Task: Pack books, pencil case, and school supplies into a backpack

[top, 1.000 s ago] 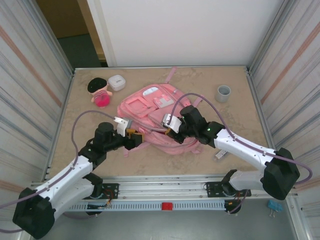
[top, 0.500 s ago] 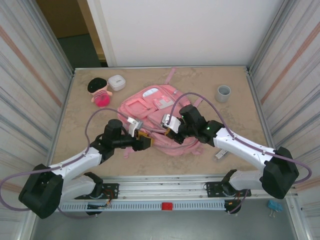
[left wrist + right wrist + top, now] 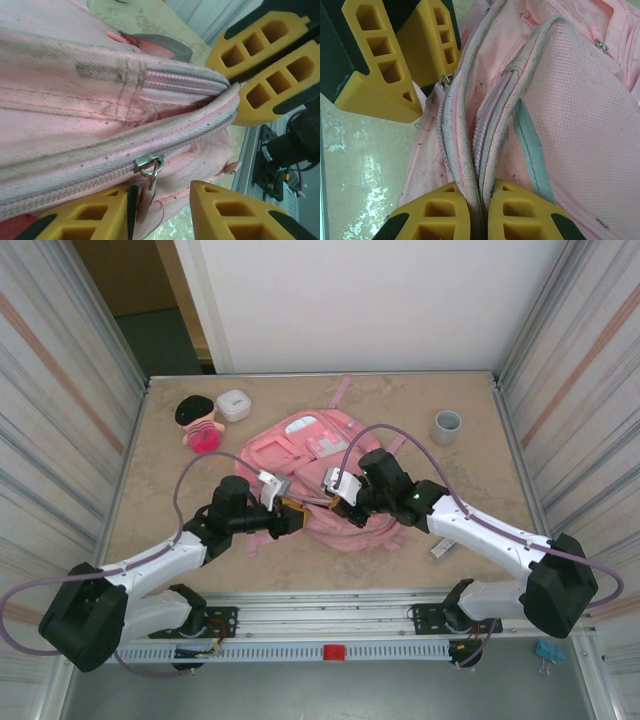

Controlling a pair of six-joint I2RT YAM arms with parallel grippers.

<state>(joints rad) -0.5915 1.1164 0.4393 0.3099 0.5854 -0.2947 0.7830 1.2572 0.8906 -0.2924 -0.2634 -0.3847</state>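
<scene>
The pink backpack (image 3: 300, 450) lies flat in the middle of the table (image 3: 480, 465). Its main zip looks partly open. At the backpack's near edge the right end effector (image 3: 479, 192) is clamped tight on the zip seam, apparently to anchor the fabric against a tug. Just left of it along that seam, the left end effector (image 3: 162, 190) stands partly open, its fingers straddling the metal zip pull (image 3: 149, 167) without pinching it. A small white stick (image 3: 440, 548), likely the school supplies, lies off the backpack's near-right corner.
</scene>
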